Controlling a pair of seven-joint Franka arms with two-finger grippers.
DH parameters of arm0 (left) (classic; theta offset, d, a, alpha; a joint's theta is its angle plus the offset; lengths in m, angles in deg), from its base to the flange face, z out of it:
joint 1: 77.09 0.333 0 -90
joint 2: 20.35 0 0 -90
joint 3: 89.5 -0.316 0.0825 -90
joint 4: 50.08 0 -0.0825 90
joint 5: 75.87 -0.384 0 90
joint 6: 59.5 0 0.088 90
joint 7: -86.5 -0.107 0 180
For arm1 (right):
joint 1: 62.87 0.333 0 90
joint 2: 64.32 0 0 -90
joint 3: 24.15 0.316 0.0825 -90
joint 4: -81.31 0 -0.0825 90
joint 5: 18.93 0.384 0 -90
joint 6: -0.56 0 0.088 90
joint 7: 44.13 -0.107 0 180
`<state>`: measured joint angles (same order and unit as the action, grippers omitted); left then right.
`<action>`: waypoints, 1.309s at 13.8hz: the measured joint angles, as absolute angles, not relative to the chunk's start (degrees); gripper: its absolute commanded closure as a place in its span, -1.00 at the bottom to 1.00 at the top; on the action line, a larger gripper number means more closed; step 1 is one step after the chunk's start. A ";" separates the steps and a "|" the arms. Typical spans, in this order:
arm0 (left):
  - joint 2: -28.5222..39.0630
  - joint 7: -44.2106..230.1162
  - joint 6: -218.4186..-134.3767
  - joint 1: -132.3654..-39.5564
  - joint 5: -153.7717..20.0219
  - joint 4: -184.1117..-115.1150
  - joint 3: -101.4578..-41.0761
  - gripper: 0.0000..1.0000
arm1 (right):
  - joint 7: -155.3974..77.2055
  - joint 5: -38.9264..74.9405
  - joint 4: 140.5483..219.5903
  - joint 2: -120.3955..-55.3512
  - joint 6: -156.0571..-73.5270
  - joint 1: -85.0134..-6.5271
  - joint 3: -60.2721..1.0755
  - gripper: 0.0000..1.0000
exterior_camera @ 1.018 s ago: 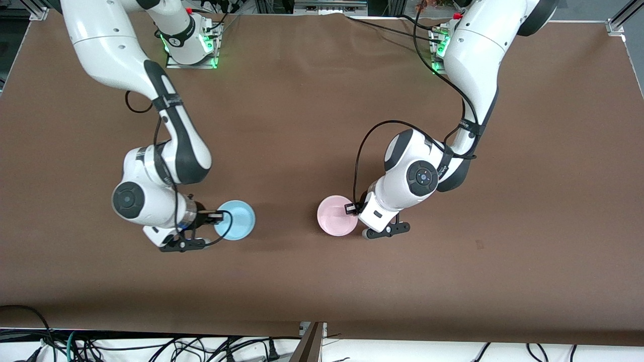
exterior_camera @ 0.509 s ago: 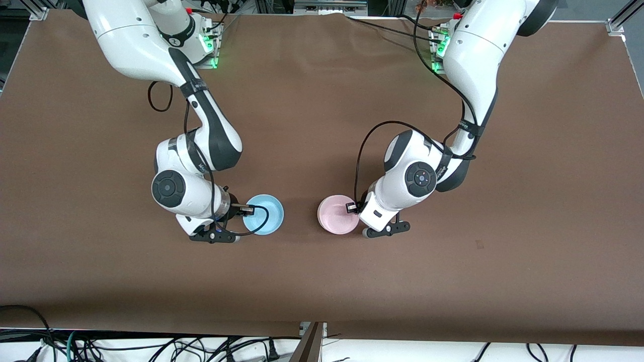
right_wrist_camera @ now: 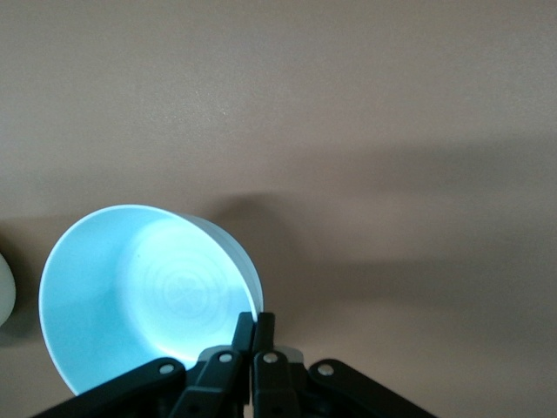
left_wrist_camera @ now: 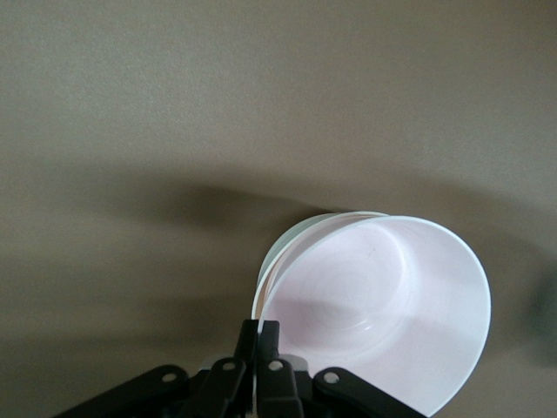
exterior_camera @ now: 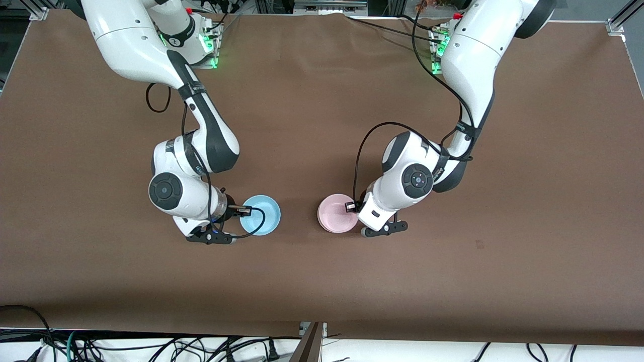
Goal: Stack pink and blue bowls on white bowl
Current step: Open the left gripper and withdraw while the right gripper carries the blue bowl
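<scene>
Each tool pinches a rim: left tool [exterior_camera: 350, 206] pink bowl [exterior_camera: 334, 215], right tool [exterior_camera: 245, 208] blue bowl [exterior_camera: 261, 215].

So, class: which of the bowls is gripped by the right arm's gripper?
The light blue bowl, pinched at its rim by the right gripper; the pink bowl sits in the left gripper.
</scene>
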<state>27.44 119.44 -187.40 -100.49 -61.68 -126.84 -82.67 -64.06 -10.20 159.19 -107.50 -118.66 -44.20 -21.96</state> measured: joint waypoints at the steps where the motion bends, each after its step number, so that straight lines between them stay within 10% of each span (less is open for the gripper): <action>1: 27.62 119.44 -187.40 -100.49 -61.68 -126.86 -82.67 0.94 | -64.06 -10.20 159.20 -107.53 -118.64 -44.25 -21.97 1.00; 5: 28.00 119.52 -187.41 -100.52 -61.68 -126.89 -82.60 0.50 | -64.09 -10.20 159.22 -107.55 -118.54 -44.30 -21.97 1.00; 9: 28.03 122.29 -187.49 -100.53 -61.67 -126.83 -82.59 -1.00 | -64.14 -10.20 159.25 -107.55 -118.45 -44.28 -21.96 1.00; 18: 15.15 118.29 -166.38 -91.40 -66.53 -124.58 -83.77 -1.00 | -82.80 -9.62 158.59 -107.57 -120.54 -38.19 -21.02 1.00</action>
